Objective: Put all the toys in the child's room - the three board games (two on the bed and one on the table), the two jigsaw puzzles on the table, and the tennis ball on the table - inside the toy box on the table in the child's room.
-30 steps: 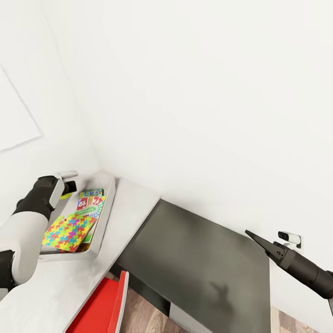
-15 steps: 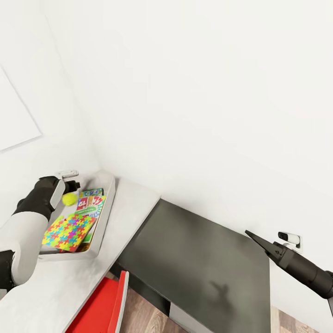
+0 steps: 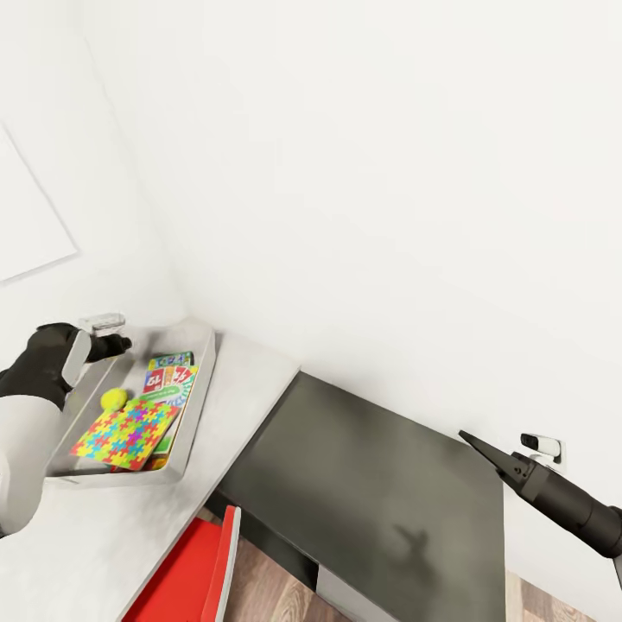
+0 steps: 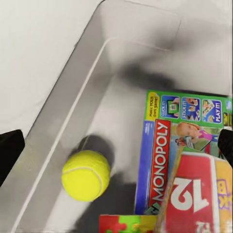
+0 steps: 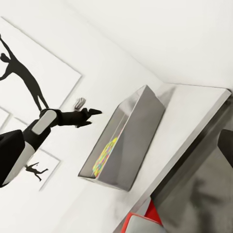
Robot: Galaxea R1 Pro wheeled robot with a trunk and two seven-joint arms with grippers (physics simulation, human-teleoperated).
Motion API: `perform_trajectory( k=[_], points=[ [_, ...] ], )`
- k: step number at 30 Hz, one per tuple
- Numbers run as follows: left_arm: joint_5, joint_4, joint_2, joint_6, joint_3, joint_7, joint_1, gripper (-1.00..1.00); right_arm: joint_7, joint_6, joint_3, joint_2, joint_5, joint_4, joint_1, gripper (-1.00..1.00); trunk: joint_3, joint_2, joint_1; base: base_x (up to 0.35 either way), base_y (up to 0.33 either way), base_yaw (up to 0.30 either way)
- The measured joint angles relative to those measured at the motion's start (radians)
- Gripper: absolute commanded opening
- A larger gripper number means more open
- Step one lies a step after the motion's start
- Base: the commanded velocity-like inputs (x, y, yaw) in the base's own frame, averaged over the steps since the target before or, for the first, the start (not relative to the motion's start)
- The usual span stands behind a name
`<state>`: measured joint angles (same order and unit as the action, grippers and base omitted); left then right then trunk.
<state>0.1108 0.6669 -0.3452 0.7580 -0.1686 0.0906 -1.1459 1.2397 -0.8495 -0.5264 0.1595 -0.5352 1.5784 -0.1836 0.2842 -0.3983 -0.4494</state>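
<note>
- Tennis ball (image 4: 85,175) is sitting loose on the floor of the toy box (image 3: 197,406), next to the board games and just off the corner of the jigsaw puzzle (image 3: 123,433). Nothing is touching it, so it looks dropped in.
- In the left wrist view you can read the top of the stack: a Monopoly box (image 4: 160,160) with a red and yellow box with a big 12 (image 4: 196,194) lying over part of it, and a bit of puzzle at the edge of the picture.
- Left gripper (image 3: 111,344) hangs over the far end of the box with nothing in it. Its fingers look spread apart, 1 dark tip at each side of the wrist view.
- Right gripper (image 3: 473,444) is way off over the lower dark end of the table (image 3: 380,484), empty, and its fingers look spread wide apart.
- I can count 2 game boxes, 1 puzzle and the ball for sure. Anything else may be buried under the stack, can't tell.
- Tip for this step, imo: lift the left arm straight up and out so it doesn't clip the box wall or nudge the ball, then check the ball has settled before moving on.
</note>
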Motion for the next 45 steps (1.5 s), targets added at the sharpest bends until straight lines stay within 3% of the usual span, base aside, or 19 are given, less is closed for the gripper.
perform_trajectory(
  k=[3, 6, 11, 13, 16, 19, 22, 25, 45],
  points=[
    [0.064, 0.048, -0.063, 0.116, -0.022, -0.194, 0.0, 1.0, 0.0, 0.0, -0.001, -0.001, 0.0, 0.001, 0.0, 1.0, -0.003, 0.0, 0.0, 0.0, 0.0, -0.089],
    [0.093, 0.08, -0.153, 0.23, -0.039, -0.439, 0.001, 1.0, 0.002, 0.015, -0.001, -0.001, -0.001, 0.001, 0.0, 1.0, -0.007, 0.0, 0.0, 0.0, 0.0, -0.127],
    [0.104, 0.093, -0.299, 0.281, -0.044, -0.97, 0.013, 1.0, 0.004, 0.034, 0.0, -0.001, -0.002, 0.001, 0.0, 1.0, -0.014, 0.0, 0.0, 0.0, 0.0, -0.139],
    [0.099, 0.095, -0.349, 0.284, -0.044, -1.148, 0.031, 1.0, 0.005, 0.036, 0.0, -0.001, -0.002, 0.001, 0.0, 1.0, -0.017, 0.0, 0.0, -0.01, 0.0, -0.141],
    [0.096, 0.095, -0.419, 0.283, -0.045, -1.323, 0.074, 1.0, 0.006, 0.039, -0.001, 0.0, -0.002, 0.001, 0.0, 1.0, -0.021, 0.0, 0.0, -0.139, 0.0, -0.142],
    [0.095, 0.086, -0.465, 0.279, -0.046, -1.462, 0.112, 1.0, 0.006, 0.047, -0.001, -0.001, -0.002, 0.001, 0.0, 1.0, -0.026, 0.0, 0.0, -0.241, 0.0, -0.142],
    [0.094, 0.081, -0.476, 0.271, -0.046, -1.537, 0.143, 1.0, 0.006, 0.049, -0.001, -0.001, -0.002, 0.002, 0.0, 1.0, -0.03, 0.0, 0.0, -0.216, -0.067, -0.142],
    [0.095, 0.08, -0.478, 0.268, -0.047, -1.559, 0.157, 1.0, 0.006, 0.049, -0.001, 0.0, -0.002, 0.002, 0.0, 1.0, -0.035, 0.0, 0.0, -0.247, -0.141, -0.142],
    [0.1, 0.09, -0.48, 0.267, -0.047, -1.595, 0.165, 1.0, 0.006, 0.05, -0.001, 0.0, -0.002, 0.0, 0.0, 1.0, -0.064, 0.0, 0.0, -0.278, -0.126, -0.148]
  ],
)
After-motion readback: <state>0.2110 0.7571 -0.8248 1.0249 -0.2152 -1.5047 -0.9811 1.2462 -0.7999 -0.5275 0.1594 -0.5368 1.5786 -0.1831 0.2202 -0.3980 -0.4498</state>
